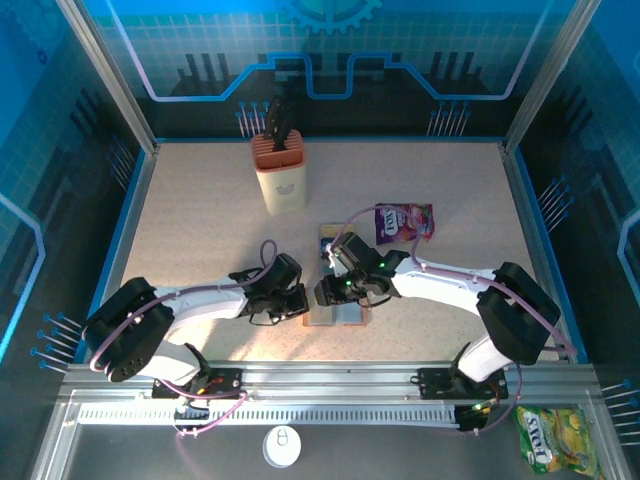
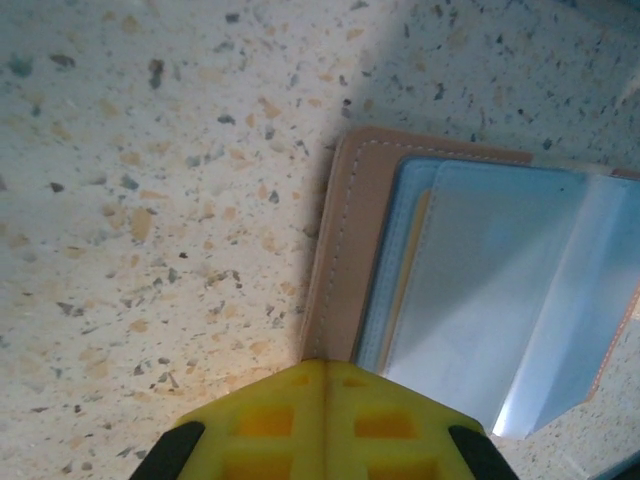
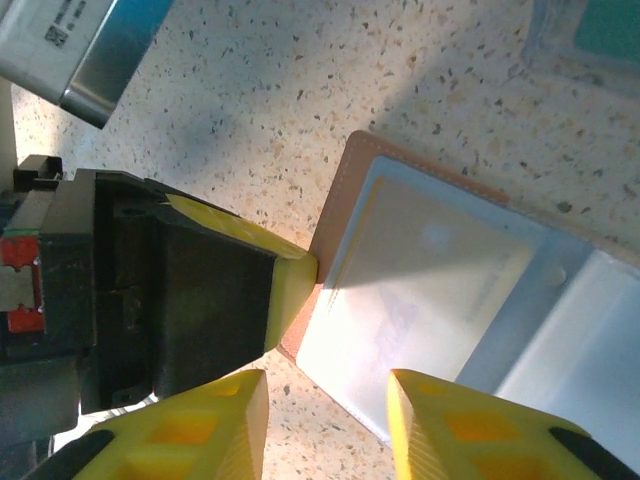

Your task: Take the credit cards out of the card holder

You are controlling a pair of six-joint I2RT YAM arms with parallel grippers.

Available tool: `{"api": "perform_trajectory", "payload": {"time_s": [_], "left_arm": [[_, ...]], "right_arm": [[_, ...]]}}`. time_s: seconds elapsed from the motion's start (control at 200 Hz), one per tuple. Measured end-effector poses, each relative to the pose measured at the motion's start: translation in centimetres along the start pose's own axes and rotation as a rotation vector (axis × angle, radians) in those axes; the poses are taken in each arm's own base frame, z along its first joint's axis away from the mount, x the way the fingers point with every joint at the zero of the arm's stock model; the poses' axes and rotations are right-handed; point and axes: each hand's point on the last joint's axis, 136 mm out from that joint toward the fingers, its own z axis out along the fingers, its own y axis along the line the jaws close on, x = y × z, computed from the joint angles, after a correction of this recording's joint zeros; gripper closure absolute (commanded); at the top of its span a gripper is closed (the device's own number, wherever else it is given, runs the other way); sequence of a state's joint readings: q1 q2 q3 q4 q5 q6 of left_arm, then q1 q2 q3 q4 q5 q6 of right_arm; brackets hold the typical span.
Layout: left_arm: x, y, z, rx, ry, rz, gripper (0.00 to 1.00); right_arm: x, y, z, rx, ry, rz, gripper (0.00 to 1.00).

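Clenched left claw [image 2: 325, 390] merely pins the card holder [image 2: 345, 260] at its edge; if it slips, the released right claw [image 3: 325, 420] drags holder and credit cards [image 2: 480, 290] together.

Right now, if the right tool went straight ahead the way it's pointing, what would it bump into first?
Most likely the small brown leather card holder, which is lying open. The right tool, with its jaws parted, aims at the holder's pale blue inner pocket. How far off it is is hard to judge.

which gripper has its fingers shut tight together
The left gripper: its yellow fingers meet with no gap, tip at the brown edge of the card holder. On the right gripper they stand apart.
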State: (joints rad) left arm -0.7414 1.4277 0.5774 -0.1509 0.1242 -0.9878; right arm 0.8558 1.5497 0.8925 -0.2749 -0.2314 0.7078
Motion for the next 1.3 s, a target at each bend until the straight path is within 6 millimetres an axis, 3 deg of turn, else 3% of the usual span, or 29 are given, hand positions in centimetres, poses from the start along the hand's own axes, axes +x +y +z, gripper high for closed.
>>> {"api": "perform_trajectory", "payload": {"time_s": [0.31, 0.775, 1.301], "left_arm": [[0.0, 0.0, 0.0, 0.009, -0.005, 0.001, 1.0], [0.1, 0.2, 0.0, 0.013, -0.007, 0.002, 1.0], [0.1, 0.3, -0.2, 0.008, -0.009, 0.001, 1.0]], "right_arm": [[0.8, -0.3, 2.1, -0.016, 0.059, 0.067, 0.61], [2.2, -1.4, 3.5, 0.019, 0.122, 0.104, 0.61], [2.5, -2.6, 2.9, 0.082, 0.13, 0.089, 0.61]]}}
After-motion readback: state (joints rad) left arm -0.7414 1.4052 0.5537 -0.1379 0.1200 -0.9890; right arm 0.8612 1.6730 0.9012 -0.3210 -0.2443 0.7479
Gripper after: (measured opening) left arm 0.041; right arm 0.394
